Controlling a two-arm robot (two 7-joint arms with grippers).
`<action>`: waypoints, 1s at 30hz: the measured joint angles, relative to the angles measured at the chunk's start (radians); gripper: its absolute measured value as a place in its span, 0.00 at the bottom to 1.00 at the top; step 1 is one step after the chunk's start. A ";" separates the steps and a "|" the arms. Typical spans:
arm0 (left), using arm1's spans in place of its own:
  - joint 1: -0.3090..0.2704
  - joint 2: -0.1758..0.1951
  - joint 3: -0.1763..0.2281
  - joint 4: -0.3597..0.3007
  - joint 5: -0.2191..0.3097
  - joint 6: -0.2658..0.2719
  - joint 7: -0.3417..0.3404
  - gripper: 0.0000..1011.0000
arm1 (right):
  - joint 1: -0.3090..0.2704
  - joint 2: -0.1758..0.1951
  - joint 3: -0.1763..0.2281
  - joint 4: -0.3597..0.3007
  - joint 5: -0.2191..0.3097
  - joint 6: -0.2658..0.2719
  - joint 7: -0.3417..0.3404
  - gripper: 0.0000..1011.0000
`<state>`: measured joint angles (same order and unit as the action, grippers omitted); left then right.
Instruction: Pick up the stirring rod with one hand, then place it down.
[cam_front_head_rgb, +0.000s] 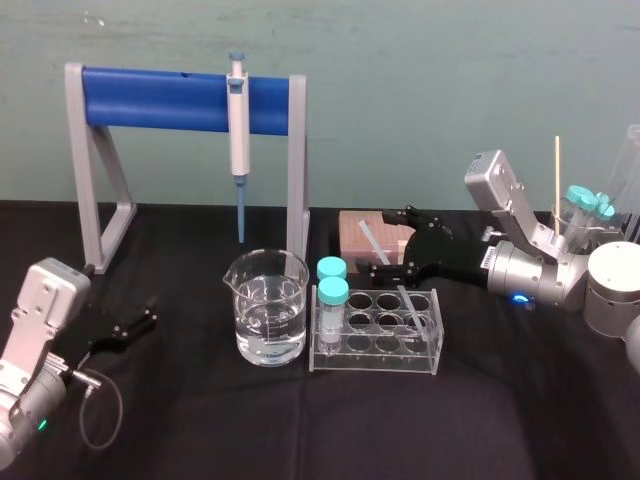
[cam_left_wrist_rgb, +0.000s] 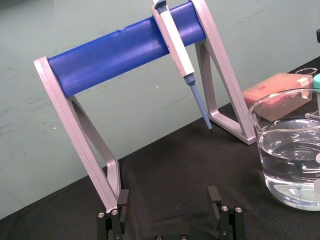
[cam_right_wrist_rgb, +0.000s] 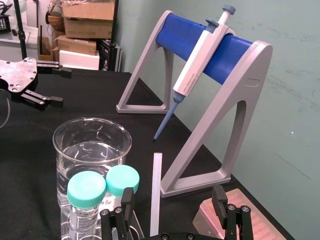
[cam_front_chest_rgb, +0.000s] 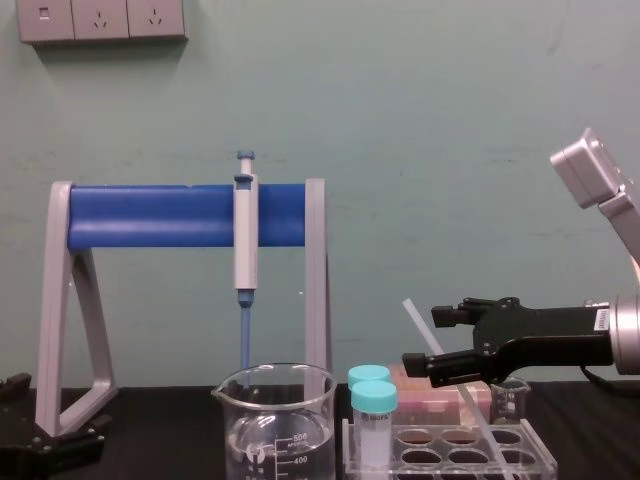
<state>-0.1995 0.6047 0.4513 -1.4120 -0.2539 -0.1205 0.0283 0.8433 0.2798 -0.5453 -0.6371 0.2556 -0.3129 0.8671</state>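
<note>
The stirring rod (cam_front_head_rgb: 372, 243) is a thin translucent white stick leaning in the clear tube rack (cam_front_head_rgb: 375, 358), its upper end tilted back over a pink box. My right gripper (cam_front_head_rgb: 392, 244) reaches in from the right at the height of the rod's upper part. It is open. In the right wrist view the rod (cam_right_wrist_rgb: 155, 190) stands between the two black fingers of the right gripper (cam_right_wrist_rgb: 172, 200) without touching either. The chest view shows the rod (cam_front_chest_rgb: 413, 312) slanting up past the right gripper (cam_front_chest_rgb: 424, 340). My left gripper (cam_front_head_rgb: 148, 316) rests open and empty at the near left of the table.
A glass beaker (cam_front_head_rgb: 266, 305) of water stands left of the rack. Two teal-capped tubes (cam_front_head_rgb: 332, 300) fill the rack's left holes. Behind, a grey-white pipette (cam_front_head_rgb: 238, 120) hangs on a blue-barred stand (cam_front_head_rgb: 160, 100). A pink box (cam_front_head_rgb: 360, 232) lies behind the rack; jars stand far right.
</note>
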 joint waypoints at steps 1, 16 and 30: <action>0.000 0.000 0.000 0.000 0.000 0.000 0.000 0.99 | 0.000 0.000 0.000 -0.001 0.000 0.000 0.000 0.99; 0.000 0.000 0.000 0.000 0.000 0.000 0.000 0.99 | -0.002 0.002 0.001 -0.004 0.002 0.001 0.000 0.97; 0.000 0.000 0.000 0.000 0.000 0.000 0.000 0.99 | -0.003 0.002 0.001 -0.005 0.002 0.001 -0.001 0.60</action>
<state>-0.1995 0.6047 0.4514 -1.4120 -0.2539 -0.1206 0.0283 0.8405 0.2821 -0.5448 -0.6420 0.2577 -0.3124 0.8664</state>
